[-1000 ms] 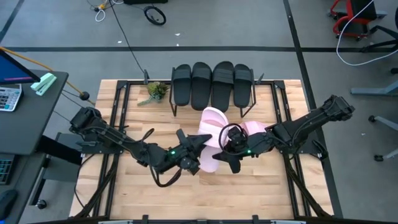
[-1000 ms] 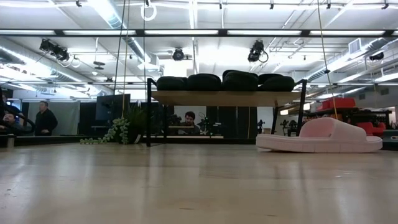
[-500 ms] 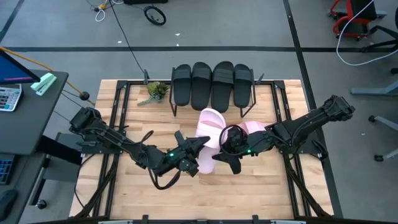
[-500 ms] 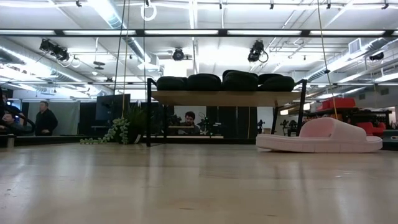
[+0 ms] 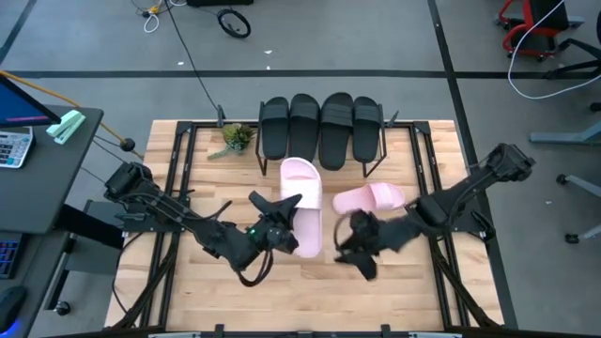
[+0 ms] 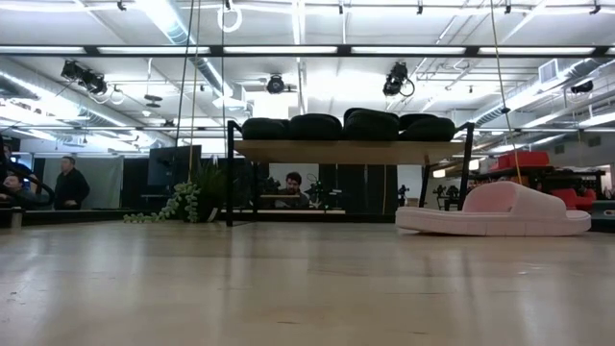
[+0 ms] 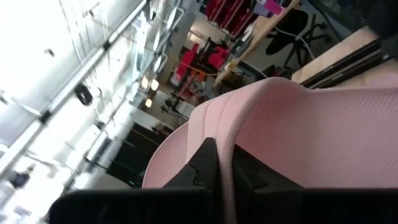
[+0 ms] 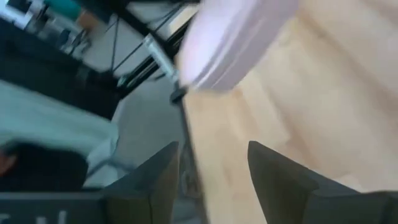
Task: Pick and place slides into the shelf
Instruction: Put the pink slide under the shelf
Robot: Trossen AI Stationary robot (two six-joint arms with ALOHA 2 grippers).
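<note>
High view: 4 black slides (image 5: 321,127) side by side on the shelf (image 5: 267,161) at the far middle of the table (image 5: 169,272), filling its top. 1 pink slide on the table nearer the arms, another held up in the air by the left gripper. Left gripper (image 5: 286,223) pinched tight on the near left edge of the left pink slide (image 5: 302,191), which is held lengthwise with its toe toward the shelf, likely gripped by the rim so it can be steered under the plank. Right pink slide (image 5: 368,197) lying crosswise just right of it, apart from it, not held. Right gripper (image 5: 360,246) near and slightly left of that slide, fingers spread wide with nothing between them, apparently just let go or clear of it.

Left wrist view: fingers (image 7: 208,163) closed on a thin pink edge, strap bulging beyond.

Right wrist view: 2 fingers (image 8: 273,171) wide apart over bare wood, pink slide beyond them, not touched.

Low view: 1 pink slide (image 6: 495,213) flat on the table at right, shelf (image 6: 346,150) behind with black slides on top and open space under the plank. A plant (image 5: 235,137) left of the shelf. People in the room far behind.

Judged stage: 4 placed, 2 pink ones left; top row full, so the space beneath looks like the only room left.
</note>
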